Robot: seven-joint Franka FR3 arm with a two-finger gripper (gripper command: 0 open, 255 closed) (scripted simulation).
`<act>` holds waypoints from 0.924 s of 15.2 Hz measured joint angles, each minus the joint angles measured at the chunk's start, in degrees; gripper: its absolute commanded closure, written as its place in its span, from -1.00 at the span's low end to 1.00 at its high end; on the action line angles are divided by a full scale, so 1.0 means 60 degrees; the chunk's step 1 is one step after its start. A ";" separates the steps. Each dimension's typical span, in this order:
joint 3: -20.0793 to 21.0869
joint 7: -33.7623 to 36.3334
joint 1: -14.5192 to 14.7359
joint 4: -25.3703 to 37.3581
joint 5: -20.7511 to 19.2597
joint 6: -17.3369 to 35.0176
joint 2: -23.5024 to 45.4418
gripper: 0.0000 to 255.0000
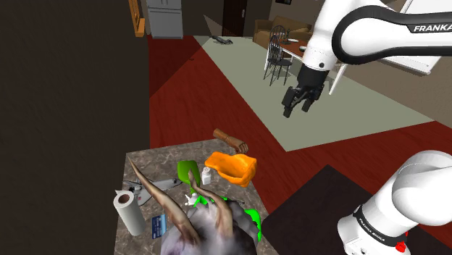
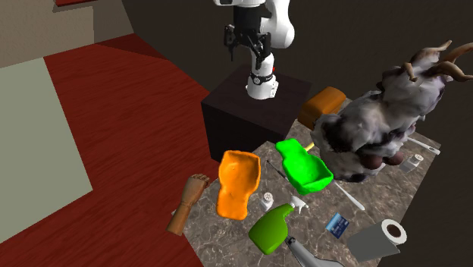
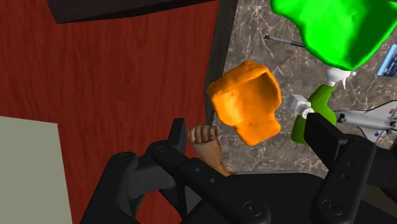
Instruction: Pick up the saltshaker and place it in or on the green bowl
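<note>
While the gripper (image 1: 297, 107) is hanging high over the red floor (image 1: 203, 87), off the edge of the marble table (image 1: 148, 163), its jaws are standing wide apart and gripping nothing. The saltshaker (image 1: 206, 174) is sitting on the table, a small pale thing that seems to be standing upright. It is wedged between the orange lump (image 1: 233, 166) and the spray bottle (image 1: 189, 172), so close to each that I am not able to say whether it is touching them.

In the shoulder view it is lying down and to the left of the gripper, well apart from it. In the wrist view the gap between the fingers is lining up with the orange lump and the wooden hand (image 3: 205, 137). The saltshaker (image 3: 298, 103) is falling outside that gap, just past the finger on the spray bottle's side.

The green bowl (image 2: 303, 165) is waiting on the table between the saltshaker and the stand, partly tucked against the furry horned animal (image 2: 379, 129).

The coming move is probably turning on that sideways offset. The gripper is needing to shift toward the bottle's side and come down. Its fingers are likely needing to straddle the saltshaker along the direction its two neighbours are leaving free.
</note>
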 measured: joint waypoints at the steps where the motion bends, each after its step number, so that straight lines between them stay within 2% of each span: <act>1: 0.0102 0.0129 0.0021 -0.0106 0.0073 0.0250 0.0157 -1.00; 8: 0.0837 0.1027 0.0064 -0.0278 0.0391 0.2303 0.2132 -1.00; 14: 0.1401 0.1919 0.0032 0.0287 0.0266 0.3872 0.4339 -1.00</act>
